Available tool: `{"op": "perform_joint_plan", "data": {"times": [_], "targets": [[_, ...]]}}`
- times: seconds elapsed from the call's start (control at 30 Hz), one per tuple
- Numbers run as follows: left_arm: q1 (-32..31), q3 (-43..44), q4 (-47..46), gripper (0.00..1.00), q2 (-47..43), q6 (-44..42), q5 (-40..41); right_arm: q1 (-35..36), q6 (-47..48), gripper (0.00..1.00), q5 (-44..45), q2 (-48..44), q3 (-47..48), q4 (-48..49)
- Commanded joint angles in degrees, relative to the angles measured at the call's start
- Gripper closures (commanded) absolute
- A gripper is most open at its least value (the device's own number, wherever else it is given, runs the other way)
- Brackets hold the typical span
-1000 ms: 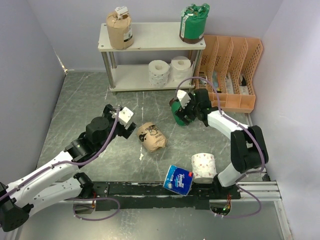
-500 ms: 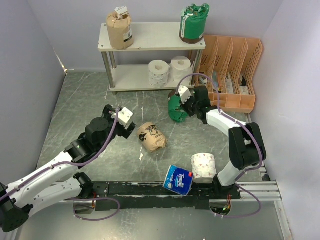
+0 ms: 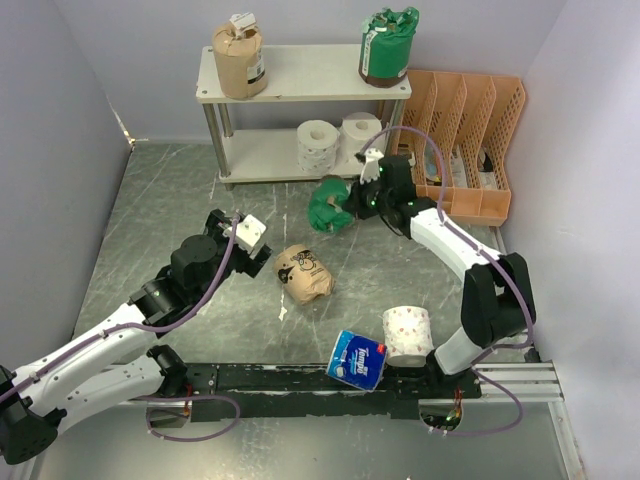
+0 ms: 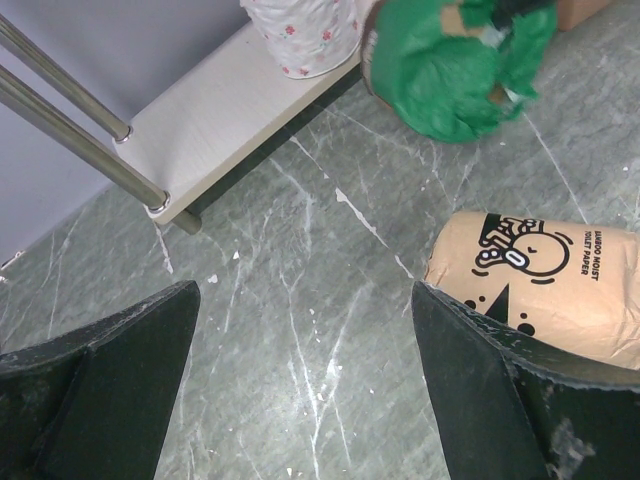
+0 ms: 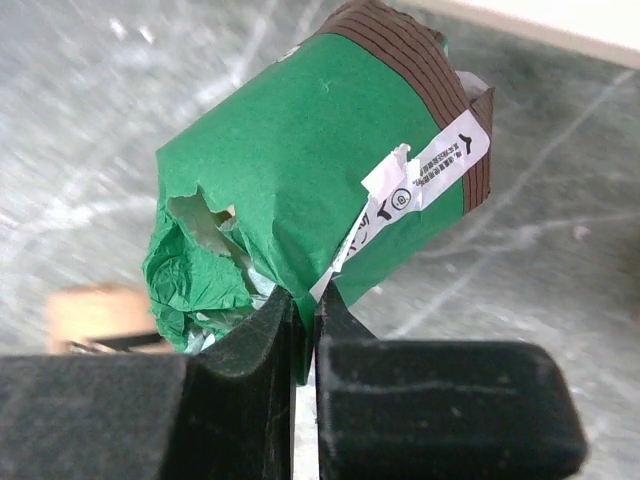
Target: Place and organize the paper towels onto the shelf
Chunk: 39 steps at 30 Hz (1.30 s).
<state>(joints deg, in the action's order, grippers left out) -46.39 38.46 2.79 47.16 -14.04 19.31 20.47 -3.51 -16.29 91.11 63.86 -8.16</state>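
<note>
My right gripper [image 3: 352, 203] [image 5: 305, 300] is shut on the crumpled wrapper of a green paper towel roll [image 3: 330, 207] [image 5: 320, 190], which hangs tilted just in front of the shelf [image 3: 300, 75]. The shelf's top board carries a brown roll [image 3: 238, 60] and a green one [image 3: 387, 45]; two white rolls [image 3: 318, 145] stand on the lower board [image 4: 225, 110]. My left gripper [image 3: 262, 245] [image 4: 305, 300] is open and empty over the floor, left of a lying brown roll [image 3: 303, 272] [image 4: 545, 285]. A blue pack [image 3: 357, 358] and a white patterned roll [image 3: 407, 334] sit near the arm bases.
An orange slotted file organizer [image 3: 465, 150] stands right of the shelf, close behind my right arm. Walls close the table on the left, back and right. A black rail [image 3: 260, 380] runs along the near edge.
My right gripper closed on the green roll's wrapper and carried it up and left, closer to the shelf's lower tier. The left arm has not moved.
</note>
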Motion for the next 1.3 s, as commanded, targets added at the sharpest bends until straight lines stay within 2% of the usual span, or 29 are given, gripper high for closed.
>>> {"op": "perform_joint_plan", "data": {"times": [0.0, 0.13, 0.23, 0.4, 0.6, 0.9, 1.1, 1.2, 1.27], "targets": [[-0.4, -0.1, -1.8, 0.02, -0.2, 0.8, -0.3, 0.3, -24.3, 1.0, -3.6, -2.5, 5.4, 2.4], [-0.3, 0.0, -1.3, 0.02, 0.5, 0.9, 0.2, 0.3, -42.7, 1.0, -7.5, -5.5, 3.4, 11.9], [-0.4, 0.0, -1.3, 0.02, 0.7, 0.9, 0.2, 0.3, -48.2, 1.0, -9.5, -6.4, 6.7, 14.1], [-0.4, 0.0, -1.2, 0.02, 1.1, 1.0, 0.3, 0.3, -58.8, 1.0, -7.5, -8.4, 10.8, 19.2], [-0.3, 0.1, -1.2, 0.03, 1.8, 0.9, 0.3, 0.2, -74.0, 1.0, -7.0, -5.6, 15.6, 27.9], [-0.3, 0.0, -1.1, 0.03, 2.2, 0.9, 0.5, -0.2, -78.3, 1.0, -4.8, 8.2, 40.7, 26.3], [-0.3, 0.0, -1.1, 0.03, 2.1, 0.9, 0.8, -2.4, -79.1, 1.0, -1.4, 18.3, 59.5, 18.5], [-0.4, -0.1, -1.1, 0.03, 1.7, 0.8, 1.1, -3.8, -79.8, 1.0, 1.6, 20.9, 63.5, 13.9], [-0.4, -0.2, -1.1, 0.02, 1.3, 0.7, 1.3, -4.8, -80.9, 1.0, 4.8, 19.7, 60.8, 12.8]]}}
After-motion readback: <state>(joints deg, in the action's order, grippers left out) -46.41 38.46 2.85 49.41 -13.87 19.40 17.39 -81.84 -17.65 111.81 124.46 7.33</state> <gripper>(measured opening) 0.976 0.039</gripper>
